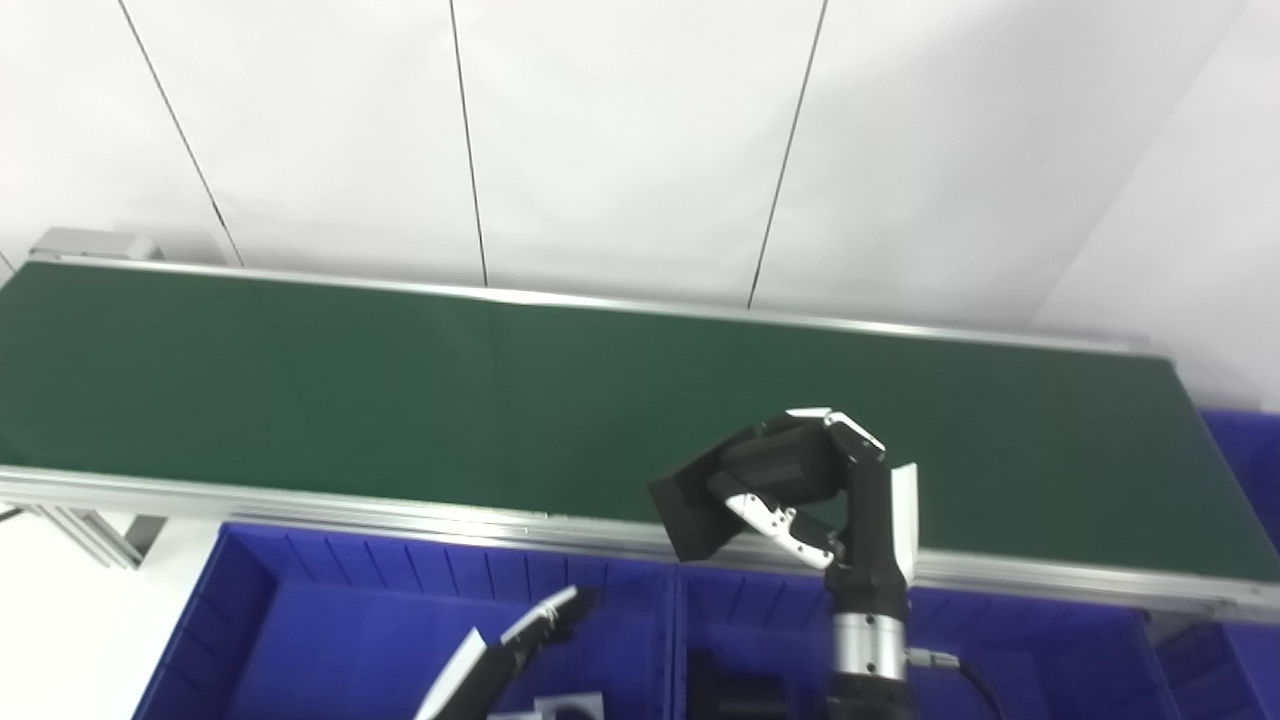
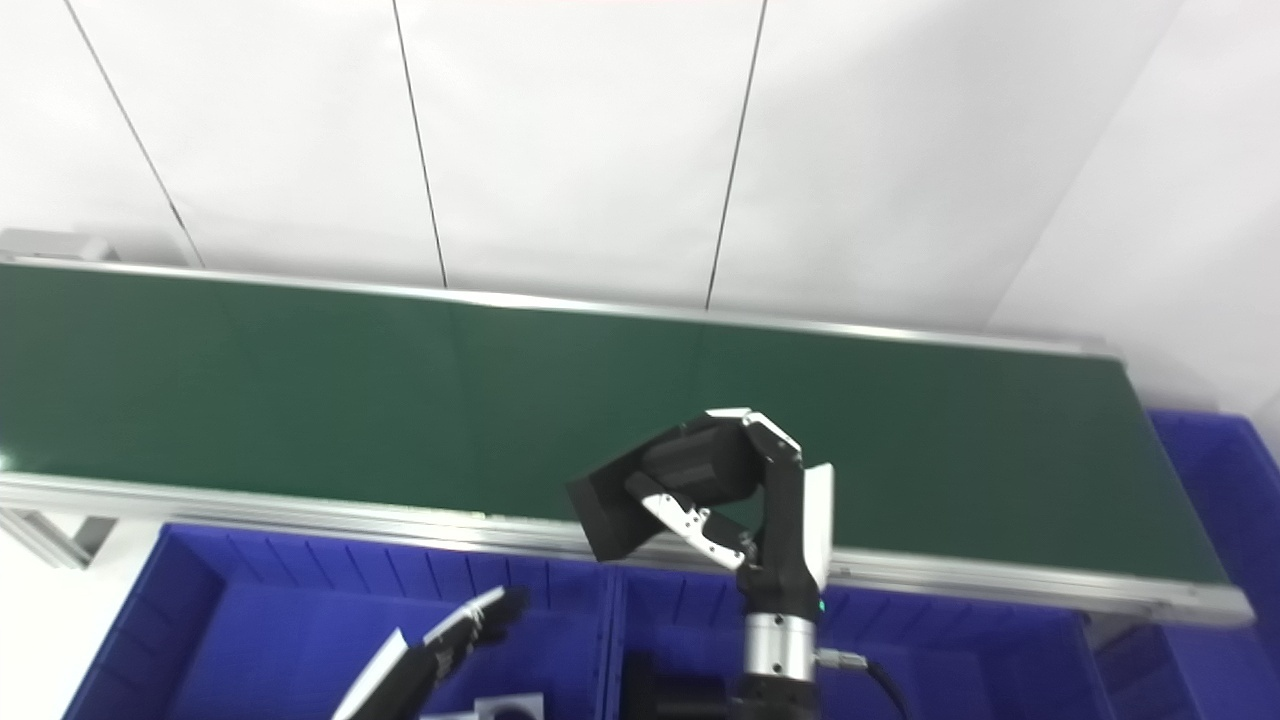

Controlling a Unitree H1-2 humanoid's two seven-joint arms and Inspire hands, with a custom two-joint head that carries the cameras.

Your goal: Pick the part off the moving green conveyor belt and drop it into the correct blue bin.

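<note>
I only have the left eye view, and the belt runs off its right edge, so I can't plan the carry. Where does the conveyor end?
Observer: In the right eye view the conveyor belt ends inside the picture. Its near right corner shows, with a blue end bin just beyond it.
Operator: Is there anything on the right hand that I'm missing?
Observer: As you can see, the right hand is closed on the black part over the belt's near rail. The right eye view adds what looks like a small green light at the wrist, below the white cover.
</note>
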